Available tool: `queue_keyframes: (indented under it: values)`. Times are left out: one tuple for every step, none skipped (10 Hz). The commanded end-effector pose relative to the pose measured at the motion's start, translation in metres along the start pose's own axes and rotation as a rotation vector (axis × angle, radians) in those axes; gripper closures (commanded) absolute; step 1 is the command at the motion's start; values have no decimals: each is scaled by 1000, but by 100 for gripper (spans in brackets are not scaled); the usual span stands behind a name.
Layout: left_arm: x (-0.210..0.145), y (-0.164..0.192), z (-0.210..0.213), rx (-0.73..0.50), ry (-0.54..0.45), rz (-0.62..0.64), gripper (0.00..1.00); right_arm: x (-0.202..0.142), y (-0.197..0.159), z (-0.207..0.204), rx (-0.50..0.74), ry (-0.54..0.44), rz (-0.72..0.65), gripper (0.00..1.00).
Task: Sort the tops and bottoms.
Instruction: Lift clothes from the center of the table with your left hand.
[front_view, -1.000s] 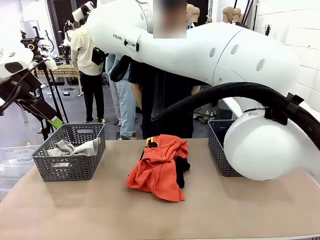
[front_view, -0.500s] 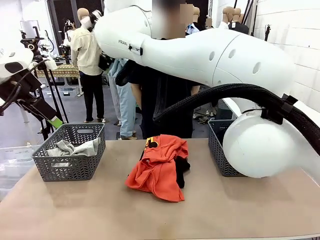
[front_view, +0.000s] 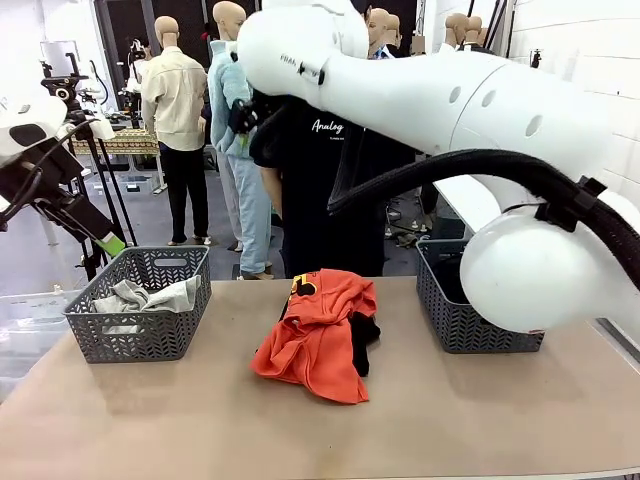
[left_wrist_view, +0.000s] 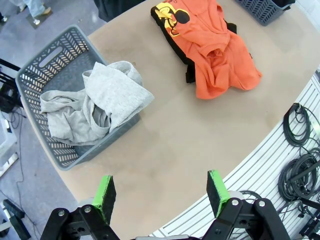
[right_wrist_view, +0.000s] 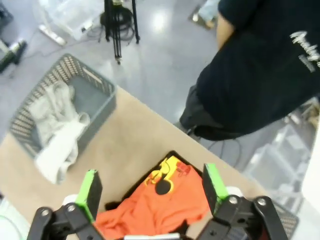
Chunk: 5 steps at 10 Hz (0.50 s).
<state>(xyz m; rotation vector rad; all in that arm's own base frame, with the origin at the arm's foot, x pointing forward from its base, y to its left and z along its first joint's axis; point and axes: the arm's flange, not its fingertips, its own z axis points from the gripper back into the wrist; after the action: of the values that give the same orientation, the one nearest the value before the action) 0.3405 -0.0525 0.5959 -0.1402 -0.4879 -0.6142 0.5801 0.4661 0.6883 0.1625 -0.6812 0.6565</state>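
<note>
L pincer (left_wrist_view: 160, 189): jaws released, nothing between pads, hung above table (left_wrist_view: 165, 145) edge. Grey top (left_wrist_view: 95, 107) lay in grey basket (left_wrist_view: 35, 75), ahead-left of pincer. Orange-red top (left_wrist_view: 215, 55) lay ahead-right on table, over a black garment (left_wrist_view: 175, 45). R pincer (right_wrist_view: 150, 187): jaws released, empty, hung high w/ orange-red top directly beneath pads. Person (right_wrist_view: 260, 75) stood beyond.

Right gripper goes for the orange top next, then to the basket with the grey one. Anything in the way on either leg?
Nothing visible. The right gripper, jaws open, hangs above the orange top with open air between them. From the orange top to the basket there is just table.
</note>
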Motion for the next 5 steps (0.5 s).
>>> queue_keyframes:
  values:
    - [-1,0,1,2,0,9,5,-262,6,61,23,5,-129,0]
    - [-1,0,1,2,0,9,5,-298,8,70,46,47,-164,0]
    - [-1,0,1,2,0,9,5,-326,7,73,61,112,-196,0]
    - [-1,0,1,2,0,9,5,-346,9,73,121,232,-194,0]
    - [-1,0,1,2,0,9,5,-360,8,71,180,367,-174,0]
